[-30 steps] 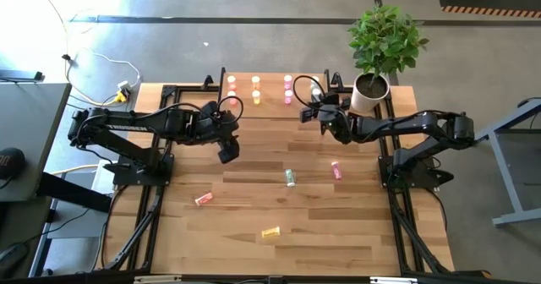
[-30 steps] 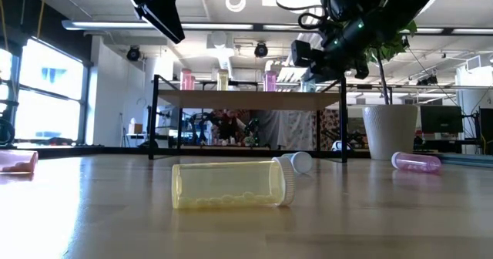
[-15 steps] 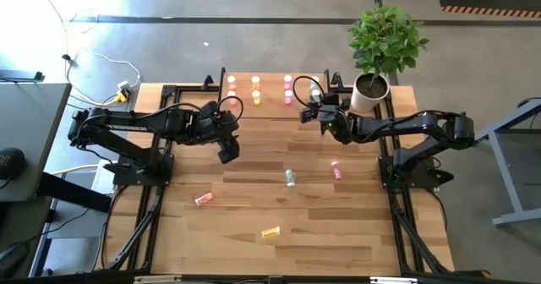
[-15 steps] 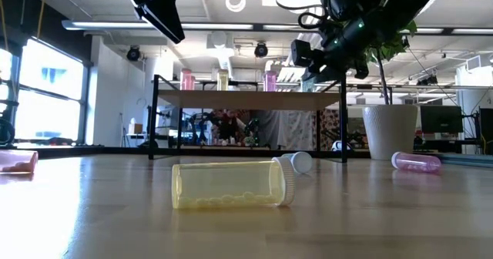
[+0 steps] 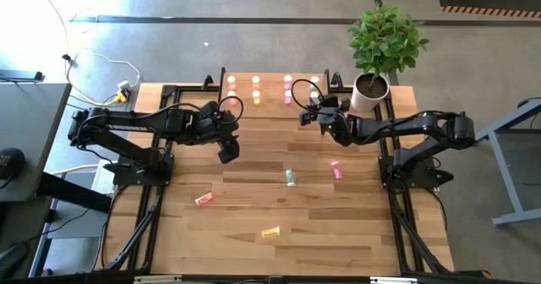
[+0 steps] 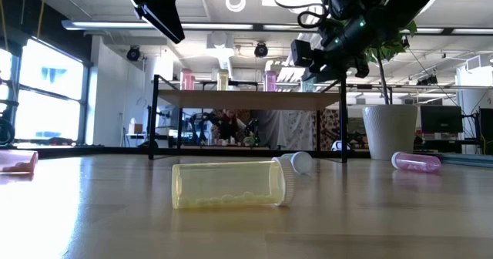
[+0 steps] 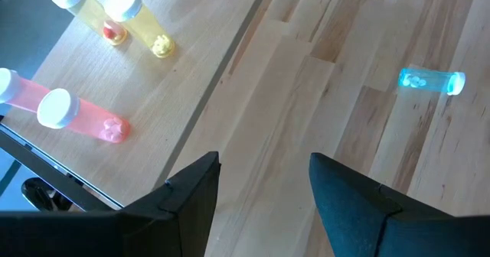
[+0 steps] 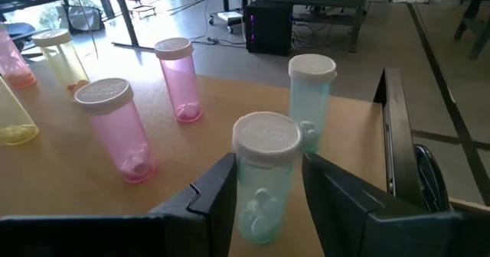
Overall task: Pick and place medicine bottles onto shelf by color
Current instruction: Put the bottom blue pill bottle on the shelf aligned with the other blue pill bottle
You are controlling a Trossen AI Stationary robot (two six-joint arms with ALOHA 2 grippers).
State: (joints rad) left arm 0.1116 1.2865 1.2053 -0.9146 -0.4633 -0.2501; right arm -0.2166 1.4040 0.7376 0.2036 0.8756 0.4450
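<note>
The shelf (image 5: 270, 90) stands at the table's far edge, with red, yellow and pink bottles upright on it in pairs. My right gripper (image 5: 308, 115) is over the shelf's right end, part open around an upright pale green bottle (image 8: 264, 184). This bottle is just in front of a second pale green bottle (image 8: 311, 96), which stands on the shelf. My left gripper (image 5: 226, 154) hangs open and empty above the table, just in front of the shelf's left part. In the left wrist view (image 7: 264, 165) its fingers frame bare wood. My right gripper has the pale green bottle's body (image 8: 243, 192) between its two opened fingers, below the white cap (image 8: 266, 135). The fingers come about level from the table's right side. The bottle is upright. I cannot tell whether its base rests on the shelf (image 8: 191, 165) or is just above it.
Several bottles lie on their sides on the table: a pink-red one (image 5: 204, 199), a yellow one (image 5: 270, 232), a pale green one (image 5: 291, 177) and a pink one (image 5: 336, 171). A white plant pot (image 5: 372, 90) stands just right of the shelf.
</note>
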